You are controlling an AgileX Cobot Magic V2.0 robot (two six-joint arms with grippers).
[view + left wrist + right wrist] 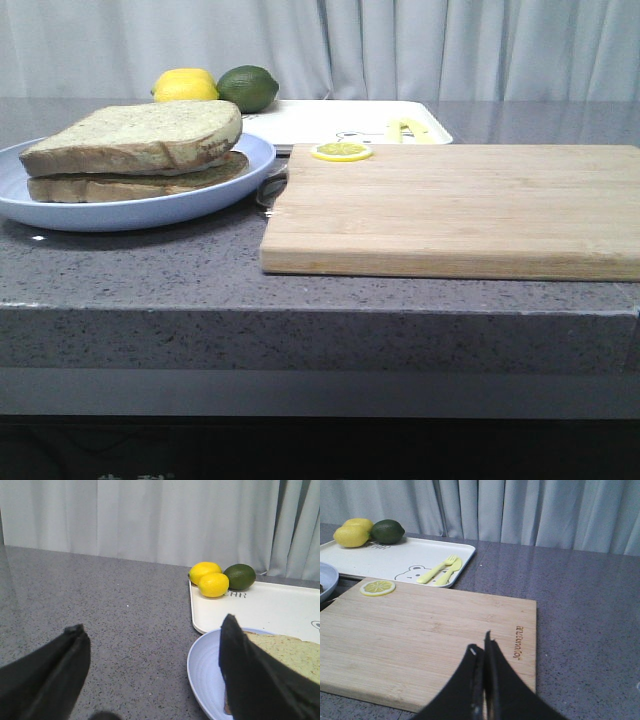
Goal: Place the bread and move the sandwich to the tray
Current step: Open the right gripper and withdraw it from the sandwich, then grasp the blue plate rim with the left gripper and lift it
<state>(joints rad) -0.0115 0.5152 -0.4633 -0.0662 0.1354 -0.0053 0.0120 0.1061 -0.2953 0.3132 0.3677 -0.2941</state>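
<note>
Bread [150, 133]: lying as the thick domed top slice of the stack on the plate, crust edge facing the front camera.
Sandwich [135, 170]: sitting on the pale-blue plate [60, 212] at the left of the counter, thinner slice underneath; filling not showing from any view.
Plate: resting on the grey counter [150, 270], its right rim just beside the cutting board's left corner, its far edge near the tray.
Tray [410, 555]: lying behind the plate and the cutting board, carrying a bear print, a pale yellow fork and spoon [440, 570], two lemons [210, 579] and a lime [239, 576] at its far left corner.
Cutting board [460, 205]: occupying the right half of the counter, lying flat, bare except for a lemon slice [342, 151] at its far left corner.
Left gripper [150, 680]: hovering with fingers spread wide apart, holding nothing; one finger [250, 670] overlapping the plate's rim and the bread in the wrist view, contact impossible to tell.
Right gripper [484, 680]: hanging above the near part of the cutting board, fingers pressed together, nothing between them.
</note>
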